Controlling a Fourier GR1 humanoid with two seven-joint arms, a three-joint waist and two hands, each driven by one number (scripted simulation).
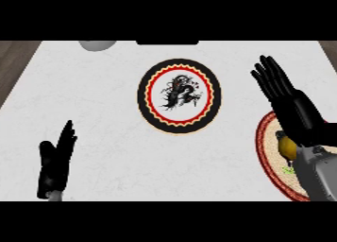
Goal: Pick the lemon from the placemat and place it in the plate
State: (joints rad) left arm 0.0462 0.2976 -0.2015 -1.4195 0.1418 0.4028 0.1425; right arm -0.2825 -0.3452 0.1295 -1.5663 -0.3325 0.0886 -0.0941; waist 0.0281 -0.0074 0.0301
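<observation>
Nearest us, our right forearm (324,175) comes in from the lower right and covers much of the placemat (265,142). Just beside its inner edge we see a sliver of the lemon (285,145), yellow, lying on the placemat and mostly hidden under the wrist. Our right hand (286,97) stretches past it toward the far side of the worktop (94,118), fingers straight and spread, holding nothing. We judge that the palm sits beyond the fruit, so the grasp is not yet set up.

To do this step well, we should draw the right hand back toward us until the fingers stand over the lemon, then lower and curl round it from both sides. A round fruit is likely to roll if only one finger nudges it, so thumb and fingers ought to meet it together.

The plate (178,96), with its black rim, red ring and dark figure in the middle, lies to the left of the placemat, apart from it. The carry should be short and leftward.

Our left hand (57,158) rests open at the lower left, fingers up. A grey rounded object (96,45) shows at the far edge.
</observation>
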